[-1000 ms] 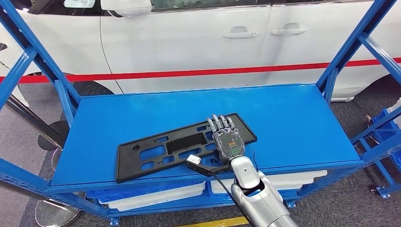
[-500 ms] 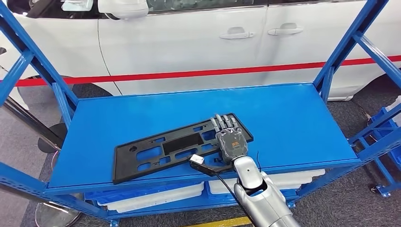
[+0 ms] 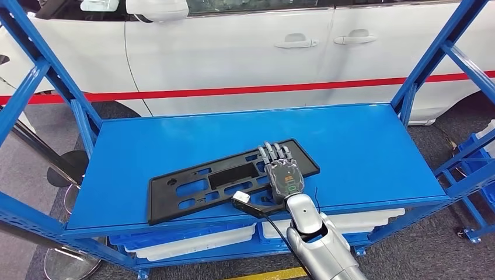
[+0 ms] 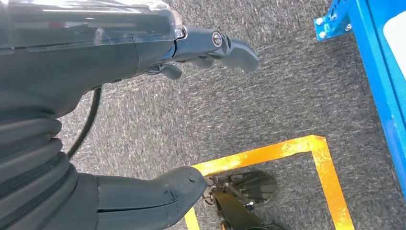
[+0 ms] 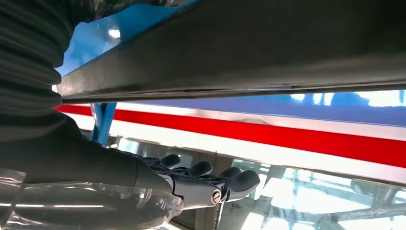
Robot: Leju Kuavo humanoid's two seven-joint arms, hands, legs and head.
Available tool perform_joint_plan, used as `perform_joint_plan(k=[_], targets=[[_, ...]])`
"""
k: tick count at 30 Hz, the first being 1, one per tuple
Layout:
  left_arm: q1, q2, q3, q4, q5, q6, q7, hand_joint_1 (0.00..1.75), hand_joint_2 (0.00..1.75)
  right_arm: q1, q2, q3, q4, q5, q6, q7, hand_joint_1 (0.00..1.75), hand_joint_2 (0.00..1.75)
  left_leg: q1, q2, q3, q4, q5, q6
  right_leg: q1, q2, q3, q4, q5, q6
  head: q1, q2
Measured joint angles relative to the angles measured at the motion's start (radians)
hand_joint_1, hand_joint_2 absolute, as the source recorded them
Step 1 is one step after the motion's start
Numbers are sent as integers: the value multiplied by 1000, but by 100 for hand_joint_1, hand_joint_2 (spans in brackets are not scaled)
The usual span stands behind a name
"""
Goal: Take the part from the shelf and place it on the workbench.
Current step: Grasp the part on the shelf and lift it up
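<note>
Right hand (image 3: 284, 177): one, palm down, held just above the right end of the part; fingers (image 3: 274, 153) extended and close together over its top face. Whether the thumb hooks under the near edge cannot be told from the head view.
Right hand, wrist view (image 5: 201, 184): fingers straight and side by side, with a dark edge running just beside them.
Right arm (image 3: 320, 242): one silver arm, entering from below and reaching forward over the front edge of the shelf; a black cable with a white connector (image 3: 240, 198) runs beside the wrist.
Left hand (image 4: 143, 57): one, hanging over grey carpet, fingers apart, holding nothing.
Part: one flat black rectangular plastic panel with several cut-out openings (image 3: 227, 181), lying on the top shelf board, near its front edge, skewed so the right end sits farther back than the left.
Shelf: one blue metal rack (image 3: 362, 146); white trays (image 3: 192, 242) on the level below.
Background: one white car with a red stripe (image 3: 245, 52) behind the rack.
Floor: yellow tape marking (image 4: 287, 148) on the carpet.
</note>
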Motion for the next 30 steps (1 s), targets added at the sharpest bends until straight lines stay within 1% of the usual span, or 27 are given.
perform_joint_plan(k=[2,3,4,5,6,7,8,9,10,11,12,13,14,15,16,18,19,20,21,23,24,25,26,27,28,29,30], targets=[[-1,-1,0,0,0,0,0,0,175,-1,0,0,0,0,0,-2,0,175,1,0,2,-3,0,-12,4,-1,2,-10,1,-4,0,0],[-1,-1,0,0,0,0,0,0,175,-1,1,1,0,0,0,-2,0,175,2,0,3,-2,-1,-18,1,-2,5,-15,4,-8,0,0],[-1,0,0,0,0,0,0,0,175,-1,2,1,0,0,-1,-2,0,175,2,0,-1,8,-11,-22,-2,-4,8,-21,7,-14,0,0],[-1,0,0,0,1,0,0,0,175,-1,3,1,0,0,-3,-3,0,175,2,-1,-12,36,-31,-26,-5,-6,11,-26,11,-19,0,0],[-1,0,0,0,1,0,0,0,175,0,4,1,0,0,-7,-6,0,175,3,-1,-35,86,-61,-29,-8,-8,12,-30,14,-23,0,0],[-1,0,0,0,2,0,0,0,175,0,4,1,1,0,-12,-9,0,175,4,-1,-65,151,-96,-32,-8,-9,11,-31,14,-26,0,0],[0,0,0,0,2,0,-1,0,175,1,4,1,2,0,-17,-13,0,175,5,-1,-97,217,-125,-35,-7,-10,9,-30,14,-27,0,0],[2,-1,0,0,3,0,-1,0,175,2,5,1,3,0,-22,-18,0,175,6,-1,-119,264,-138,-38,-7,-10,7,-28,14,-27,0,0],[3,0,0,0,3,0,-1,0,175,2,5,1,5,0,-26,-22,0,175,7,0,-124,274,-131,-40,-7,-10,6,-26,14,-27,0,0],[3,0,0,0,3,0,-2,0,175,2,6,2,6,0,-29,-26,0,175,8,0,-111,247,-106,-41,-7,-10,6,-24,13,-25,0,0],[3,1,0,0,4,0,-3,0,175,2,8,2,7,0,-33,-30,0,175,9,0,-81,188,-70,-41,-8,-9,6,-20,11,-23,0,0],[2,1,0,0,5,0,-4,0,175,2,9,2,8,0,-35,-33,0,175,10,1,-48,119,-41,-41,-8,-9,5,-16,9,-20,0,0],[0,2,0,0,6,0,-4,0,175,2,10,2,8,0,-38,-36,0,175,9,1,-21,61,-21,-37,-7,-8,3,-10,6,-15,0,0],[-1,2,0,0,6,0,-5,0,175,1,12,4,9,0,-41,-41,0,175,8,1,-4,25,-13,-33,-5,-6,2,-6,4,-9,0,0],[-2,2,0,0,6,0,-5,0,175,1,14,7,9,0,-46,-46,0,175,6,0,1,10,-15,-27,-4,-5,1,-4,3,-4,0,0],[-3,2,0,0,6,0,-6,0,175,3,23,19,10,0,-57,-62,0,175,5,-1,2,5,-11,-13,-3,-4,0,-4,4,7,0,0],[-3,0,0,0,7,0,-6,0,175,5,29,25,10,0,-64,-72,0,175,6,0,3,2,-8,-6,-5,-4,-3,4,-3,13,0,0],[-4,-1,0,0,7,0,-6,0,175,7,36,31,10,0,-72,-85,0,175,7,1,4,0,-3,2,-6,-3,-13,27,-21,18,0,0],[-5,-2,-1,0,7,0,-7,0,175,9,43,38,10,0,-81,-100,0,175,8,2,3,-3,0,7,-8,-3,-33,70,-49,21,0,0],[-5,-3,-1,0,7,0,-8,0,175,19,60,55,7,-2,-94,-131,0,175,7,3,-3,-2,2,11,-11,-2,-94,199,-118,27,0,0],[-4,-3,-1,0,7,0,-8,0,175,25,69,65,4,-4,-95,-144,0,175,7,3,-5,-2,2,12,-12,-2,-121,254,-137,28,0,0],[-4,-4,-1,0,7,-1,-9,0,175,31,77,75,0,-7,-94,-155,0,175,6,2,-6,-2,2,12,-13,-2,-134,279,-137,29,0,0],[-4,-5,-1,0,7,-2,-10,0,175,35,84,85,-6,-12,-93,-164,0,175,6,1,-5,-1,2,11,-14,-2,-128,265,-116,27,0,0],[-4,-7,-2,0,8,-3,-12,0,175,37,90,94,-12,-16,-91,-171,0,175,6,0,-3,-1,1,10,-14,-2,-105,214,-80,25,0,0],[-4,-9,-2,0,9,-4,-15,0,175,37,95,103,-17,-20,-89,-175,0,175,6,-1,-1,-1,-1,7,-14,-2,-72,142,-42,20,0,0],[-5,-12,-3,0,10,-6,-19,0,175,37,99,112,-22,-24,-87,-177,0,175,4,-2,-1,1,-3,3,-12,-2,-41,75,-16,14,0,0],[-6,-13,-4,0,10,-8,-21,0,175,37,101,120,-26,-28,-86,-179,0,175,3,-3,-3,2,-4,-1,-10,-1,-23,30,-1,9,0,0]])
